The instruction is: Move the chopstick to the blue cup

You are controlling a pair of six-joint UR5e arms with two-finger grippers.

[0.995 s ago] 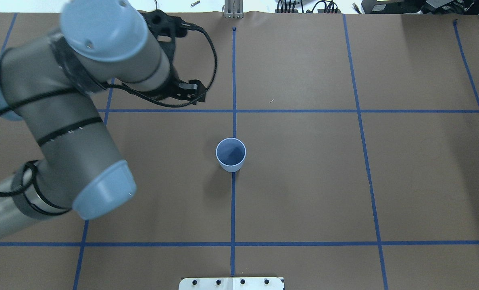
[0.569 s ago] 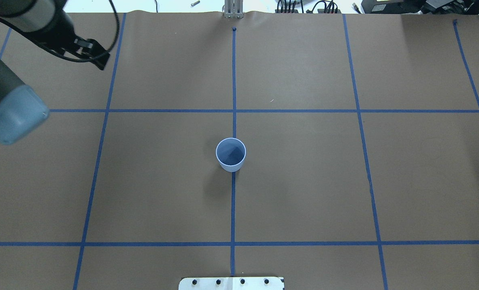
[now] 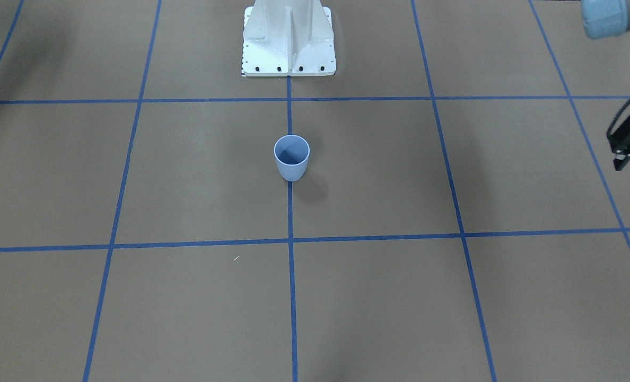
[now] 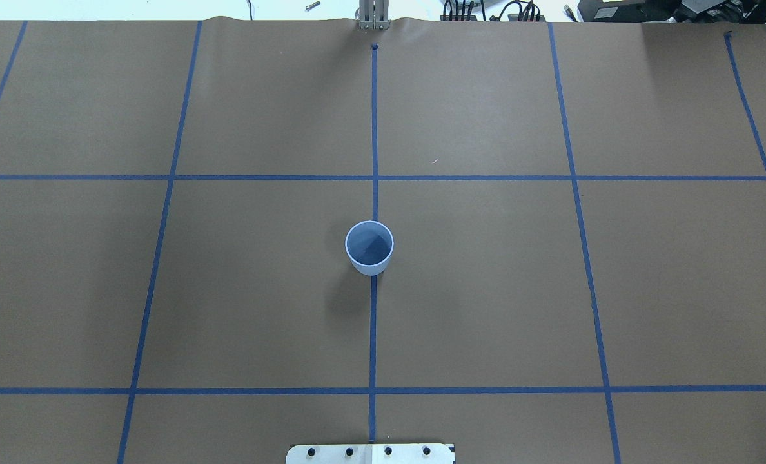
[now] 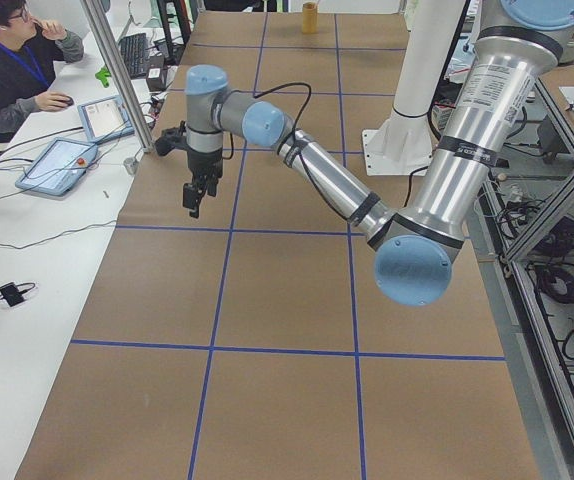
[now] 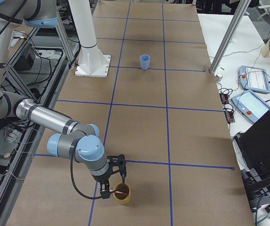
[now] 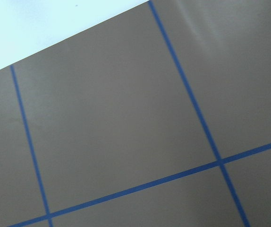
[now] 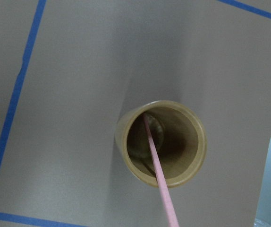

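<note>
The right gripper (image 6: 107, 189) hangs just beside a tan cup (image 6: 122, 194) low in the right side view, and it is open. The chopstick (image 8: 156, 165) leans inside that tan cup. The left gripper (image 3: 625, 154), at the front view's right edge, hangs over bare counter (image 4: 486, 290); it is open too. The blue cup (image 4: 369, 248) stands upright mid-frame, well apart from both.

We see the blue cup (image 4: 369, 248) of smooth matt plastic on matt brown paper (image 4: 486, 290) marked with blue tape (image 4: 373, 322). The pink chopstick (image 8: 157, 165) looks smooth; its tan cup (image 8: 199, 142) slightly glossy.
</note>
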